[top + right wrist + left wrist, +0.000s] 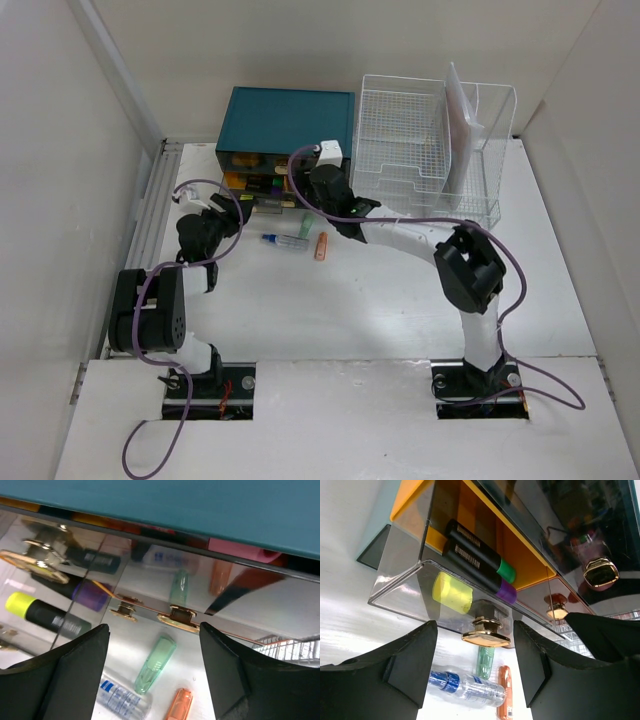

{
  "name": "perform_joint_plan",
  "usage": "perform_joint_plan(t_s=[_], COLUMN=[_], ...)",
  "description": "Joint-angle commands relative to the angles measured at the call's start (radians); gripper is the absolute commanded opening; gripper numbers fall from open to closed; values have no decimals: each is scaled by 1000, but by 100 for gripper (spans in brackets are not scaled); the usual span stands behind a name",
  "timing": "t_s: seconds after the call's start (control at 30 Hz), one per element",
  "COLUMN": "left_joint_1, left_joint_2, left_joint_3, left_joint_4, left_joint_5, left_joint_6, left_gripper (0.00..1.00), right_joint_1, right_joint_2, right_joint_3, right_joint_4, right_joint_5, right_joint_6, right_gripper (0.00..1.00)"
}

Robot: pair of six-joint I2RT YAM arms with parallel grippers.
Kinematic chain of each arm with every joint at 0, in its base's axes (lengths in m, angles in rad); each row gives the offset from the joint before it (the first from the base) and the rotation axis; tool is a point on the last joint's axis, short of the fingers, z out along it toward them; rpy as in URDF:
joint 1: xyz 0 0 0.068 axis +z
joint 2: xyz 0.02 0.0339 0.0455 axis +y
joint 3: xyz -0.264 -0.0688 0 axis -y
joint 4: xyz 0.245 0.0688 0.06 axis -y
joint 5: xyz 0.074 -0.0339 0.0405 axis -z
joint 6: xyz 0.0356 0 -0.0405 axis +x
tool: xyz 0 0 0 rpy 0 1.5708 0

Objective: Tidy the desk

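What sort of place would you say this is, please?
Likely a lab mock-up of an office desk: plain white walls, a teal drawer cabinet of highlighters, and a white wire basket.

Found pens [287, 242] on the desk [400, 310] beneath left tool [475, 645] and right tool [154, 640], before the cabinet [285, 115], basket [410, 140] to its right.

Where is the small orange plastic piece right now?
In the top view the small orange plastic piece lies on the white desk just in front of the teal drawer cabinet, right of the clear blue-capped tube.
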Motion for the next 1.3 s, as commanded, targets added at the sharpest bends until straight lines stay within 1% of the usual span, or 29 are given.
perform_joint_plan(t_s=[0.0, 0.13, 0.3, 0.33, 0.43, 0.8, 0.9, 1.27], left_joint_1=[8, 18, 18, 18, 18, 18, 18, 18], left_joint_2=[3, 14, 33, 44, 44, 72, 81, 127], left_joint_3=[50, 60, 80, 80, 89, 107, 116, 175], left_joint_4=[64, 64, 64, 73, 73, 73, 73, 73], left_joint_5=[11, 20, 20, 20, 20, 20, 20, 29], left_joint_6=[-3, -3, -12, -12, -12, -12, -12, -21], left_gripper=[59, 59, 58, 58, 58, 58, 56, 55], right_joint_1=[3, 3, 3, 3, 3, 3, 3, 3], right_joint_2=[11, 20, 11, 11, 22, 97, 118, 138], right_joint_3=[57, 57, 47, 47, 47, 165, 187, 218], right_joint_4=[-15, -15, -24, -24, -35, -124, -138, -176], right_joint_5=[44, 54, 82, 94, 116, 183, 192, 211], right_joint_6=[32, 44, 55, 55, 64, 115, 124, 164], right_gripper=[76, 70, 69, 67, 67, 67, 65, 62])
